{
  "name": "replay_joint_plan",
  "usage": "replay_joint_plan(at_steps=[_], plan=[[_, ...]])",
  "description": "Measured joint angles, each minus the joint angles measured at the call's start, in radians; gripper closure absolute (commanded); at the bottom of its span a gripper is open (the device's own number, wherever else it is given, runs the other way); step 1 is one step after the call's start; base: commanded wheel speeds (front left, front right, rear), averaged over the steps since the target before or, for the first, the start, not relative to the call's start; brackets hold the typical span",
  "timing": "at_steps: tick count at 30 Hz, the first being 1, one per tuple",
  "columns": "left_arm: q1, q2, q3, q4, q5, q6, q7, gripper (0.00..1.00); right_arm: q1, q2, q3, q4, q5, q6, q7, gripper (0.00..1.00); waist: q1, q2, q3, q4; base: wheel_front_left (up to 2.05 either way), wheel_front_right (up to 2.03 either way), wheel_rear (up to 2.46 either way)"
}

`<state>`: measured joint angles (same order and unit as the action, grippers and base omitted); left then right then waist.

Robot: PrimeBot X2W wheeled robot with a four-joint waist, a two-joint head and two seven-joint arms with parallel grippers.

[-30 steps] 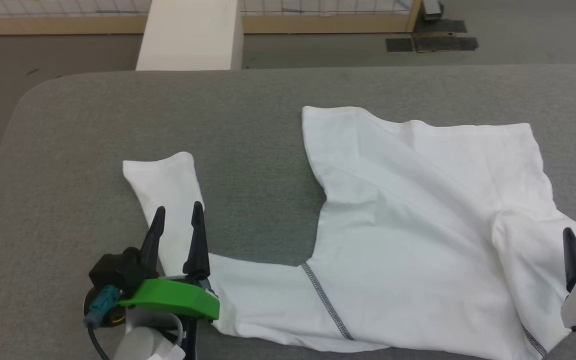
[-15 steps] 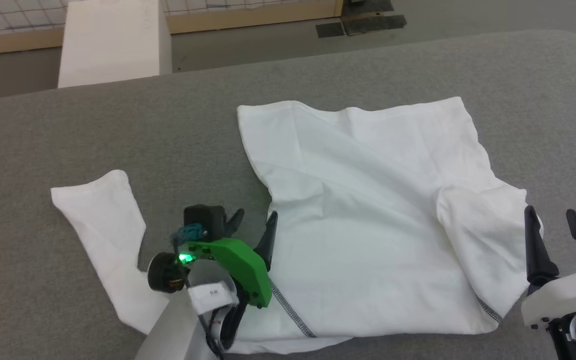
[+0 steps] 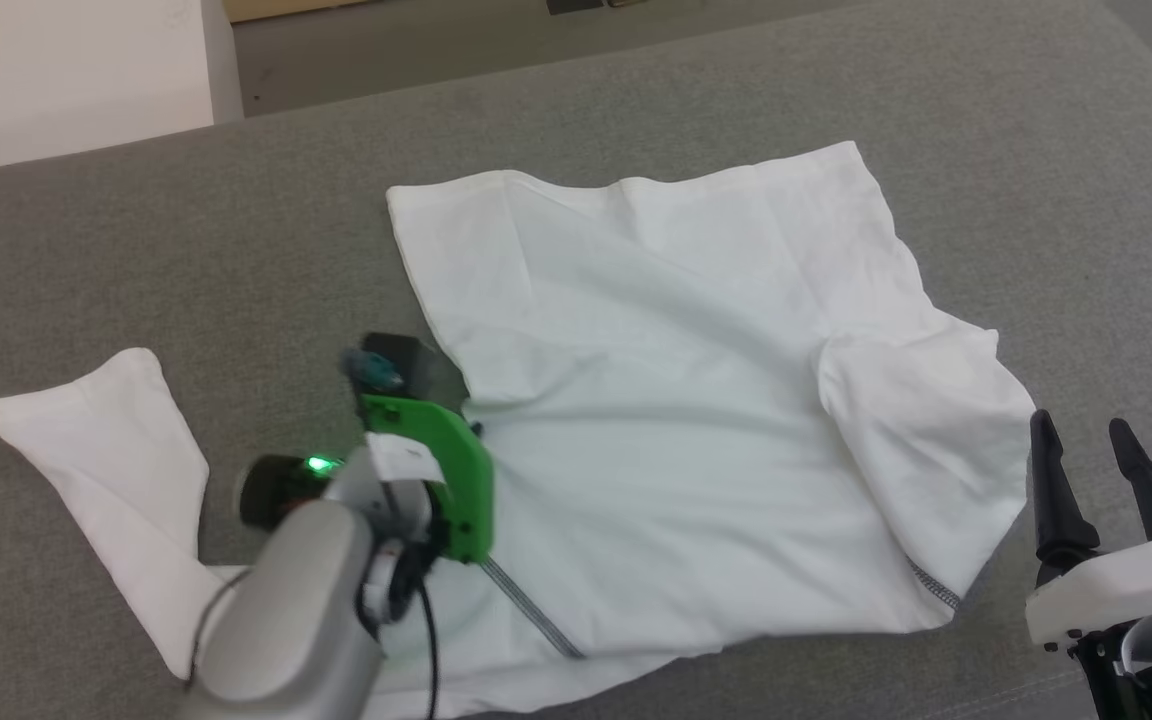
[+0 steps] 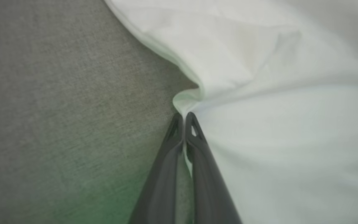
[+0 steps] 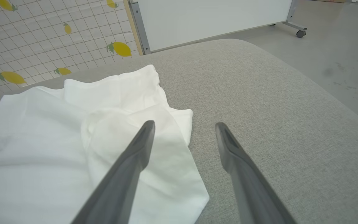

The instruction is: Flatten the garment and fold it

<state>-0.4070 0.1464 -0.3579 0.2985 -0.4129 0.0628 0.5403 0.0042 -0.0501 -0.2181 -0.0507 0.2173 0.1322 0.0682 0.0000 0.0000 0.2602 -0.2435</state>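
Currently the garment (image 3: pixel 696 450) is laid on the grey counter (image 3: pixel 236 250), centre of the head view, with the body mostly spread and wrinkled. One sleeve (image 3: pixel 106 450) is stretched out to the lower left of the frame. The other sleeve (image 3: pixel 921 440) is folded over the body at the right. A grey stitched seam (image 3: pixel 531 615) is seen running diagonally near the lower edge.

Left pincer (image 4: pixel 183 117): the fingers are pressed together. In the left wrist view a small pinch of the garment's edge is clamped between the tips, and the fabric is puckered at that point. In the head view the grip is placed on the body's left edge, above where the lower-left sleeve meets the body. The tips are hidden there under the green mount (image 3: pixel 446 470).

Right pincer (image 3: pixel 1079 428): the fingers are held apart and nothing is gripped. It is placed at the lower right of the head view, just beside the garment's right edge. In the right wrist view one finger (image 5: pixel 135 155) is seen over the folded sleeve, the other over bare counter. There is no contact with the fabric.

A white box (image 3: pixel 96 80) is seen beyond the counter, upper left of the head view.
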Motion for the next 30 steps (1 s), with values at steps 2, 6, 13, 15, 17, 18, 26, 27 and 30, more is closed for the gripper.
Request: replay_joint_plan(at_steps=[2,6,13,15,17,18,26,27,30], plan=[[-0.011,0.033,0.024,-0.022,0.000,0.002,0.001,1.00,-0.007,0.000,0.002,0.004,0.004,0.000,-0.006,0.00,0.0000,0.0000,0.006,0.001,0.00,0.00,0.00],[-0.061,0.140,0.108,-0.041,0.002,0.021,-0.022,1.00,-0.020,0.000,0.010,0.016,0.005,0.000,-0.012,0.00,0.0000,0.0000,0.014,0.008,0.00,0.00,0.00],[-0.146,0.219,0.224,0.027,0.009,0.076,-0.136,1.00,-0.049,0.000,0.038,0.036,0.010,0.000,-0.017,0.00,0.0000,0.0000,0.031,0.015,0.00,0.00,0.00],[-0.149,0.215,0.249,0.058,-0.008,0.081,-0.168,0.00,-0.054,0.000,0.055,0.040,0.010,0.000,-0.017,0.00,0.0001,0.0000,0.036,0.016,0.00,0.00,0.00],[-0.148,0.200,0.259,0.077,-0.028,0.078,-0.192,0.00,-0.064,0.000,0.069,0.045,0.006,0.000,-0.017,0.00,0.0001,0.0000,0.040,0.018,0.00,0.00,0.00],[-0.147,0.190,0.261,0.079,-0.040,0.073,-0.208,0.00,-0.072,0.000,0.073,0.049,0.002,0.000,-0.017,0.00,0.0001,0.0000,0.041,0.020,0.00,0.00,0.00],[-0.044,0.082,0.322,0.012,-0.104,0.042,-0.530,0.00,-0.162,0.000,0.123,0.136,-0.039,0.000,0.050,0.00,0.0001,0.0000,0.044,0.072,0.00,0.00,0.00],[-0.023,0.072,0.321,0.000,-0.104,0.035,-0.577,0.00,-0.171,0.000,0.119,0.154,-0.051,0.000,0.069,0.00,0.0001,0.0000,0.043,0.082,0.00,0.00,0.00],[0.027,0.040,0.317,-0.033,-0.102,0.015,-0.692,0.00,-0.206,0.000,0.104,0.212,-0.081,0.000,0.137,0.00,0.0001,0.0000,0.042,0.111,0.00,0.00,0.00]])
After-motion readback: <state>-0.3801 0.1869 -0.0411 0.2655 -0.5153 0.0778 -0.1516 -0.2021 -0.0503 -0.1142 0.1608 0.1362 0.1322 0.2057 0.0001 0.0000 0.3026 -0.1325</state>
